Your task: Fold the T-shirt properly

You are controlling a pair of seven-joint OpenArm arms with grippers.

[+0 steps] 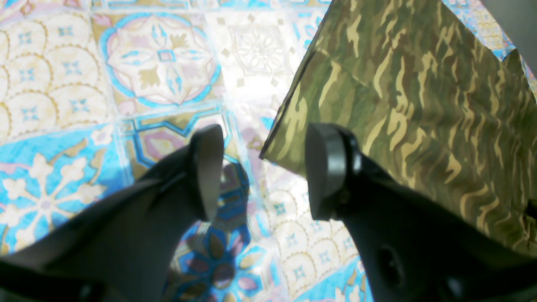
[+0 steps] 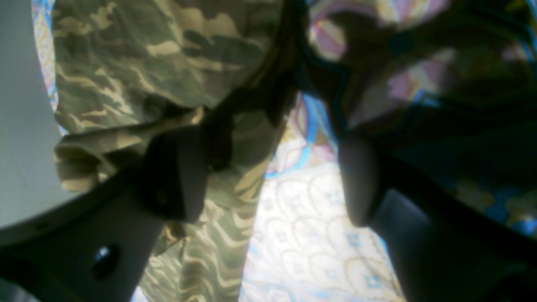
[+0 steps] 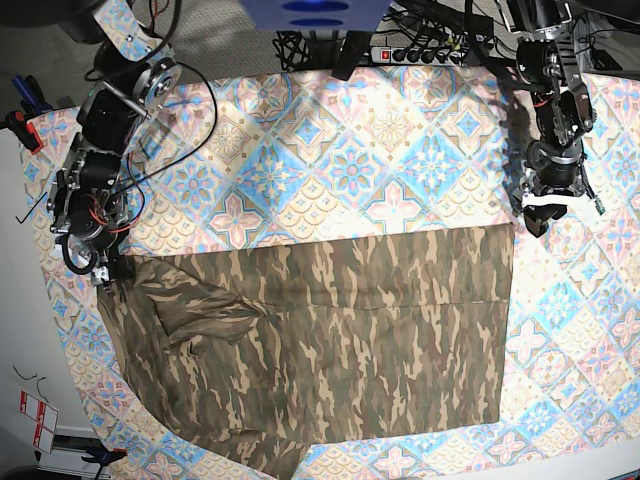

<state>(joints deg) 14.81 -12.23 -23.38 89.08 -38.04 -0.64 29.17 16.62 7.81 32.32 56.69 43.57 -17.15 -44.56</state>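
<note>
Camouflage shirt spread flat, both arms at its far corners

You have the T-shirt lying spread across the patterned tablecloth, partly folded: a long horizontal crease runs across it near its far edge, and the cloth bunches into wrinkles toward the corner on the base view's left.

Your left gripper hangs above the tablecloth just beside the shirt's corner. Its jaws stand apart with nothing between them; the camouflage corner lies under and beyond one fingertip, and the other sits over bare tablecloth. In the base view this arm is just off the shirt's far corner on that view's right, apart from the fabric.

Your right gripper also has its jaws spread wide. A rumpled fold of the shirt sits against the outer side of one finger, while the gap between the fingers shows mostly tablecloth. The wrist view is dark and blurred, so you cannot tell for sure whether that finger touches the cloth. In the base view this arm sits at the shirt's wrinkled corner.
</note>
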